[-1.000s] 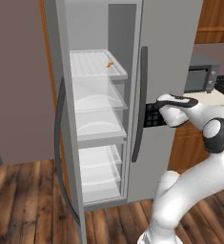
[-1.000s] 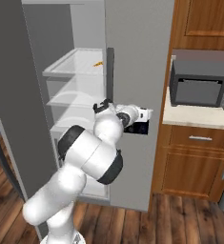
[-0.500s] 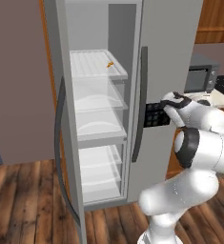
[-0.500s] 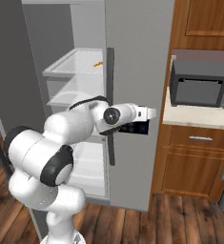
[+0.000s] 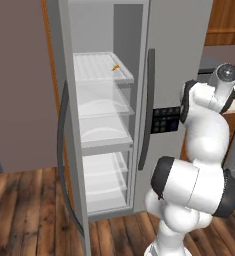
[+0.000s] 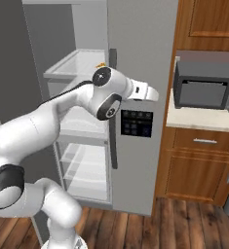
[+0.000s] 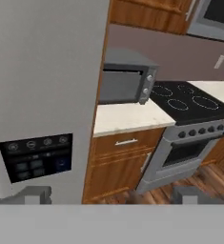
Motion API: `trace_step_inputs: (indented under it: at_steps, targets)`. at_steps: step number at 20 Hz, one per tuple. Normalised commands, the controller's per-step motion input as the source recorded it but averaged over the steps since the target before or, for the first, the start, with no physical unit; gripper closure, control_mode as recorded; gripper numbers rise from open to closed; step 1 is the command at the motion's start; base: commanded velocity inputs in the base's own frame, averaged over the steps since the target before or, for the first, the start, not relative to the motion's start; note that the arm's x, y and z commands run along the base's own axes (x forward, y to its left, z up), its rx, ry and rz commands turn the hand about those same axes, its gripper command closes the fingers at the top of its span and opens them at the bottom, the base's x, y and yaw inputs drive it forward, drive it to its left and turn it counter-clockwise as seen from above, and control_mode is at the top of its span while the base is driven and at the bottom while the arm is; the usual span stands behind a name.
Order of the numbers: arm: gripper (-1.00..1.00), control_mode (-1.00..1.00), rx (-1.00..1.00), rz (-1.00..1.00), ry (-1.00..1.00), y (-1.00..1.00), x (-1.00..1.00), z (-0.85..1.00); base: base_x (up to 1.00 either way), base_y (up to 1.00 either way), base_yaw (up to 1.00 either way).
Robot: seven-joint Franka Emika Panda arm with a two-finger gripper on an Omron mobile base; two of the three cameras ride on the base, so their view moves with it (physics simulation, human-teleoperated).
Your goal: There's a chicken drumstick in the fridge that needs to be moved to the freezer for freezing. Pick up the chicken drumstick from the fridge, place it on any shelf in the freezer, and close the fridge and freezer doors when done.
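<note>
While the end effector (image 7: 113, 194) hangs wide open and empty before the closed door's panel (image 7: 35, 155), the drumstick (image 5: 115, 67) lies on the top shelf (image 5: 96, 69) behind the open door (image 5: 64, 125).

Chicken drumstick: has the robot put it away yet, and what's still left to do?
Done: the grey right-hand door is shut. The small orange drumstick lies on the top white shelf of the open left compartment; I can't tell if that's fridge or freezer. In hand: nothing; the open gripper faces the grey microwave. Left: at least closing the grey left door.
</note>
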Motion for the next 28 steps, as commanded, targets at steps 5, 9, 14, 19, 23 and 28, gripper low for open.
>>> trace_step_inputs:
  at_steps: [5, 9, 14, 19, 23, 28]
  targets:
    - [-1.0, -1.0, 0.21, 0.0, 0.1, 0.37, -1.0, 0.01, 0.0, 0.0, 0.0]
    - [-1.0, -1.0, 0.13, 0.0, 0.0, 0.72, -1.0, -0.56, 0.0, 0.0, 0.0]
    - [-1.0, -1.0, 0.0, 0.0, -0.1, 0.95, -1.0, -0.46, 0.0, 0.0, 0.0]
    - [-1.0, -1.0, 0.0, 0.0, 0.0, 0.96, -1.0, 0.19, 0.0, 0.0, 0.0]
    - [-1.0, -1.0, 0.0, 0.0, 0.0, 0.9, -0.96, 0.22, 0.0, 0.0, 0.0]
    - [-1.0, -1.0, 0.0, 0.0, -0.01, 0.98, -0.6, 0.11, 0.0, 0.0, 0.0]
